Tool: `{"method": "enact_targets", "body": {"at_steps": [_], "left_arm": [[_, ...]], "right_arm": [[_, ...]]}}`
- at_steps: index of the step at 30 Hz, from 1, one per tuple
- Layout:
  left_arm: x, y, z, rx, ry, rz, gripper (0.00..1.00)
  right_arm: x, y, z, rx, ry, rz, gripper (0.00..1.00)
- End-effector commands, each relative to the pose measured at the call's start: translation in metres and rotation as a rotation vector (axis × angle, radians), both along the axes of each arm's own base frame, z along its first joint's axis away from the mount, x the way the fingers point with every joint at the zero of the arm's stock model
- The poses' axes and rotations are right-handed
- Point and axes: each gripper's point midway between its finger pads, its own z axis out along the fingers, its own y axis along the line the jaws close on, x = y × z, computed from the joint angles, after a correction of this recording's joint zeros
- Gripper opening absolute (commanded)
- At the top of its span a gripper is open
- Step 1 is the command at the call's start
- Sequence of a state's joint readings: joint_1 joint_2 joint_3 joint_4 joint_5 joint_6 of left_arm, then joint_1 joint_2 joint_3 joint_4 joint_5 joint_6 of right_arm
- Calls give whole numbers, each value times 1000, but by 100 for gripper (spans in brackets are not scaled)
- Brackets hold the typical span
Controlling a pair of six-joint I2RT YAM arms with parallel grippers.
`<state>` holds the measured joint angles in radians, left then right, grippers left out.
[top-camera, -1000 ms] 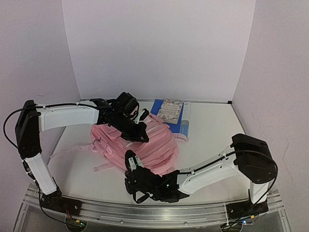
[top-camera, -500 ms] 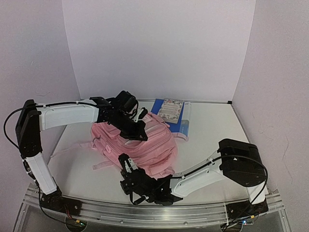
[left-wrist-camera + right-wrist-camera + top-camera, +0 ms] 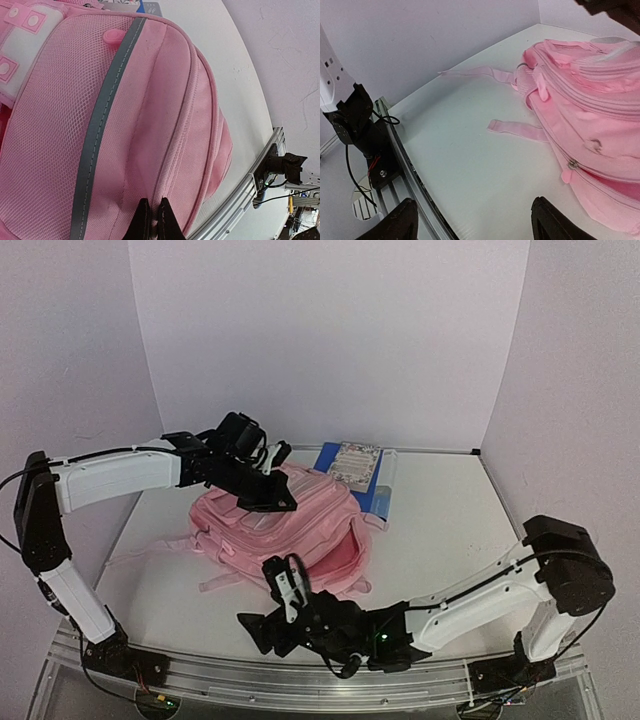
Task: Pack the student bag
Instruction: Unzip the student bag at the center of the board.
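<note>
The student bag [image 3: 290,530] is a pink backpack lying in the middle of the table. Its near side gapes open at a darker pink slit [image 3: 347,558]. My left gripper [image 3: 272,500] sits on the bag's top. In the left wrist view it [image 3: 151,216] is shut on a fold of pink fabric beside a seam. My right gripper [image 3: 262,623] hovers well above the bare table in front of the bag, near the front rail. It [image 3: 475,222] stands open with nothing between its fingers. The bag's zip pull [image 3: 572,164] lies behind it.
A stack of books [image 3: 352,468] with a blue cover [image 3: 378,498] lies behind the bag by the back wall. Loose pink straps [image 3: 517,131] trail over the table left of the bag. The metal front rail [image 3: 330,680] runs below the right gripper.
My right gripper has opened wide and drawn back from the bag's front toward the rail. The left gripper, still pinching fabric, has shifted left and back, and the bag's near side gapes wider.
</note>
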<state>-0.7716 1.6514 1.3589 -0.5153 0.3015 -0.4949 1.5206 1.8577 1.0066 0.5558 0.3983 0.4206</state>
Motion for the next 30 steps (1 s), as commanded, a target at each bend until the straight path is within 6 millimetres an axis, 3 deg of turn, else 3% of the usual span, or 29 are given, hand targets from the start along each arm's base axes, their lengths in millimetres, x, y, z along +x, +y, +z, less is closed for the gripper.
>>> {"method": "enact_targets", "body": {"at_steps": [1,7,11,13,17,23,26,30], "left_arm": [[22,12,88,-162,-238,63,0],[16,31,97,-141,-259,98,0],[14,40,102,-137,-268,121,0],[13,43,105,-139,-273,129,0],[12,47,106,-138,-274,135,0],[10,50,109,-142,-276,138,0],[9,52,114,-146,-287,140,0],[15,64,125,-134,-307,158,0]], "right_arm": [[24,-42,26,44,55,-178,85],[61,-87,21,20,138,-332,95],[94,-115,-3,37,270,-406,97],[101,-122,-15,37,325,-422,97],[108,-125,-33,44,412,-446,97],[115,-113,-54,20,455,-463,96],[119,-110,-66,-1,452,-483,82],[123,-117,-80,-16,457,-528,46]]}}
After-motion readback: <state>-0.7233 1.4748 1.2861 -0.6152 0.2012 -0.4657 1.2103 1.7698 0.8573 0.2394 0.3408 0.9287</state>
